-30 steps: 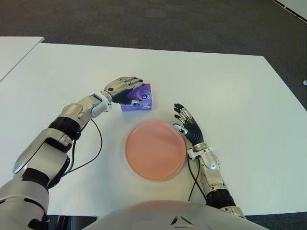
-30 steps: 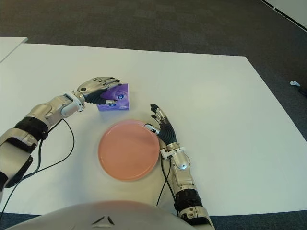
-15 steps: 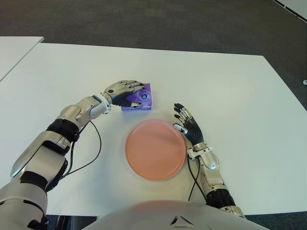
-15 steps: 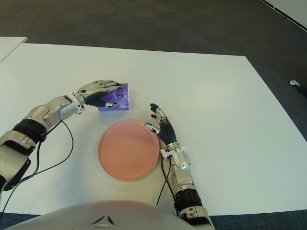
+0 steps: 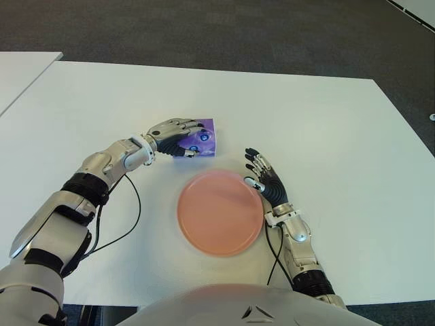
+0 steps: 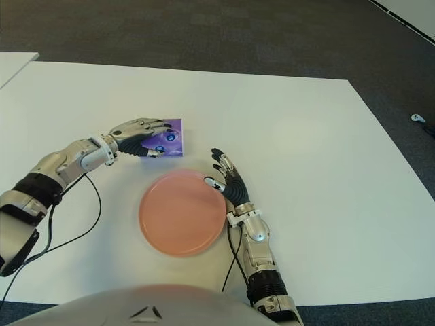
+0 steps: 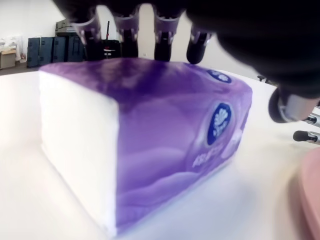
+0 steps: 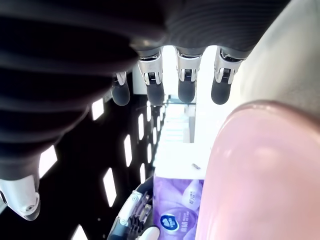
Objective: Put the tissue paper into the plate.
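The purple tissue pack [image 5: 204, 139] lies flat on the white table [image 5: 326, 129], just beyond the pink plate [image 5: 219, 212]. My left hand [image 5: 181, 135] reaches over the pack from its left side. In the left wrist view its fingertips [image 7: 127, 37] hover spread above the pack's [image 7: 165, 145] top and the thumb stands off its side, so nothing is gripped. My right hand [image 5: 265, 180] shows open, fingers spread, beside the plate's right rim. The plate has nothing in it.
A black cable [image 5: 134, 210] trails from my left forearm over the table, left of the plate. A second white table [image 5: 20, 75] stands at the far left, and dark carpet lies beyond the far edge.
The pack, already flat under my left hand a second ago, still lies flat. My left hand has drawn back slightly toward me and flattened. The right hand has hardly moved.
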Controlling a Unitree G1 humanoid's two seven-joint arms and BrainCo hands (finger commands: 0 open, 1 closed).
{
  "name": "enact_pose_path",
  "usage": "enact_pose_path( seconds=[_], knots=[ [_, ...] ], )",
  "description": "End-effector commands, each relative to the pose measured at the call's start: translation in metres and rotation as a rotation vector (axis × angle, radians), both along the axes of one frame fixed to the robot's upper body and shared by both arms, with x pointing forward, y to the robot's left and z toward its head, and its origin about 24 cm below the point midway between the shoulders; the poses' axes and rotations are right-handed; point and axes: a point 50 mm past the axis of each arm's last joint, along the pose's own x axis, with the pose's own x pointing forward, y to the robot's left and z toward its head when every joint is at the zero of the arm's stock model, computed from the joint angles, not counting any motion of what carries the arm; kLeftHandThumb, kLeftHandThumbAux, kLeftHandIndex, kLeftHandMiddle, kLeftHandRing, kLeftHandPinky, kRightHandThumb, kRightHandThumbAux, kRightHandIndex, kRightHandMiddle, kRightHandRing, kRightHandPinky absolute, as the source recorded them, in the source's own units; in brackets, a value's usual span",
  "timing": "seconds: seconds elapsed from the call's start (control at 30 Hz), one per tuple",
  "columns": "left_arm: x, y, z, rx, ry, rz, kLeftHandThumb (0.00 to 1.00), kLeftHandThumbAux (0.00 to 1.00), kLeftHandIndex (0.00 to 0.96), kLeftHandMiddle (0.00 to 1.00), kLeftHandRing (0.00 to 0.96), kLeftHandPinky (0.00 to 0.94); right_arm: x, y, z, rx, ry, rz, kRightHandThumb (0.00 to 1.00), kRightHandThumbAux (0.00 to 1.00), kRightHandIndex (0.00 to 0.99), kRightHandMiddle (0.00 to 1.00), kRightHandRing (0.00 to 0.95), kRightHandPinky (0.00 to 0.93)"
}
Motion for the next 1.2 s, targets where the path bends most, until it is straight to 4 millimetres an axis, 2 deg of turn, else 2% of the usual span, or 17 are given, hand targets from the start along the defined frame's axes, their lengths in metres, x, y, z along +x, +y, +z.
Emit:
enact_pose_path(
  seconds=[0.03,0.23,0.77,1.2],
  knots=[
    [-0.007,-0.002,-0.023,0.052,0.063,0.004,0.112,0.274,0.0,0.0,0.0,0.0,-0.017,-0.002,-0.023,-0.003,0.151,-0.012,0.0,0.548,0.0,0.0,0.0,0.0],
    [-0.012,-0.004,-0.042,0.082,0.094,0.008,0.098,0.279,0.0,0.0,0.0,0.0,-0.019,-0.002,-0.023,-0.009,0.148,-0.016,0.0,0.55,0.0,0.0,0.0,0.0],
    [-0.016,-0.009,-0.068,0.161,0.068,0.002,0.092,0.274,0.0,0.0,0.0,0.0,-0.022,0.0,-0.025,0.015,0.176,0.0,0.0,0.575,0.0,0.0,0.0,0.0],
    [-0.01,-0.011,-0.073,0.168,0.006,0.047,0.145,0.264,0.0,0.0,0.0,0.0,-0.023,0.001,-0.026,0.004,0.174,-0.001,0.0,0.529,0.0,0.0,0.0,0.0]
  ],
)
